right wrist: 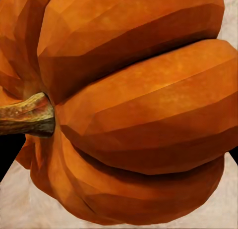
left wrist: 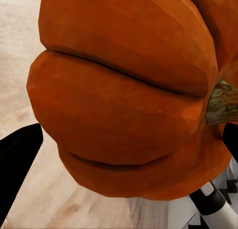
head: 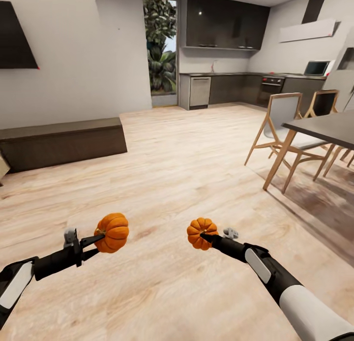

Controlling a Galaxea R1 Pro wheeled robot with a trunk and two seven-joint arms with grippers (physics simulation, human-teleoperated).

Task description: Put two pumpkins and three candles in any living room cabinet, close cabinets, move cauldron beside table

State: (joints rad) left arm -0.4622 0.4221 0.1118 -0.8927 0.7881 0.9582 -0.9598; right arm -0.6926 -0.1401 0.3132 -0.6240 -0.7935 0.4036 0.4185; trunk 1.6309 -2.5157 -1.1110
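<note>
Both arms are held out low over the wood floor, each carrying an orange ribbed pumpkin. My left gripper (head: 101,240) is shut on one pumpkin (head: 113,232), which looms close in the left wrist view as a ribbed orange pumpkin (left wrist: 124,100) with a brown stem. My right gripper (head: 204,237) is shut on the other pumpkin (head: 200,232), seen large with its stem in the right wrist view as a pumpkin (right wrist: 134,110). The long low dark-brown cabinet (head: 61,141) stands against the left wall, a drawer at its left end open. Candles, cauldron and coffee table are out of view.
A dark dining table (head: 327,127) with wooden chairs (head: 282,127) stands at the right. A dark kitchen (head: 231,82) lies at the far back beside a window with plants (head: 161,46). Wood floor (head: 187,159) stretches between me and the cabinet.
</note>
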